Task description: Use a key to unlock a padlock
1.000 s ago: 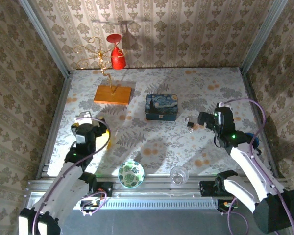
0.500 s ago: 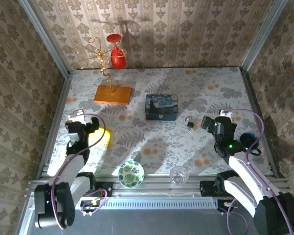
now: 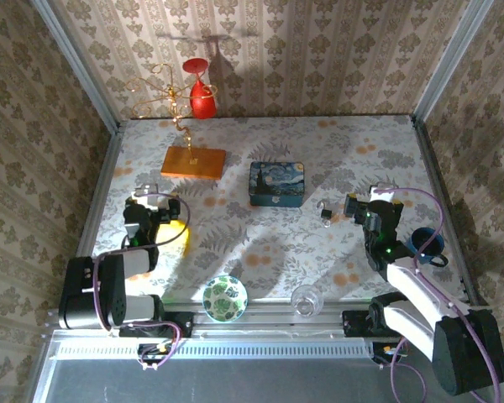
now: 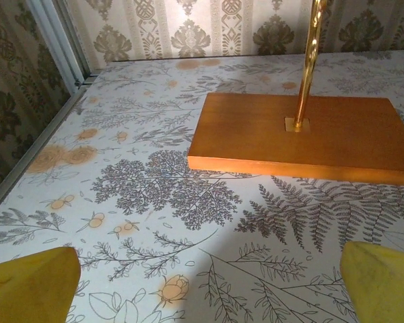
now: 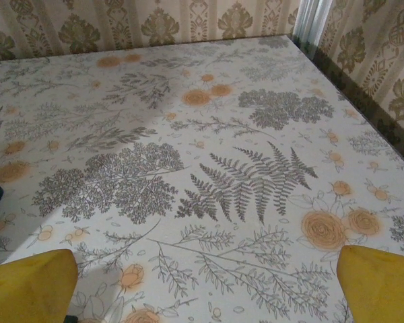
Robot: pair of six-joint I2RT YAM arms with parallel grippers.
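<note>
The padlock [image 3: 326,215] is a tiny dark and silvery thing on the flowered table [image 3: 260,243], right of the blue tin. A small silvery bit [image 3: 321,204] lies just behind it; I cannot tell whether this is the key. My right gripper [image 3: 360,205] hangs well above the table, just right of the padlock, apart from it. Its yellow fingertips [image 5: 28,286] stand wide open over bare cloth, with nothing at the right gripper's middle [image 5: 203,289]. My left gripper [image 3: 154,202] is at the left, open [image 4: 205,289], facing the wooden base [image 4: 303,131].
A blue painted tin [image 3: 276,183] stands mid-table. The wooden base with its gold wire stand [image 3: 193,161] is back left, with a red goblet [image 3: 201,96] hanging upside down on it. A patterned bowl [image 3: 225,298] and a clear glass [image 3: 306,300] sit at the near edge. A blue cup [image 3: 426,243] is by the right arm.
My left gripper has come lower. Both grippers stay open. The padlock has not moved.
</note>
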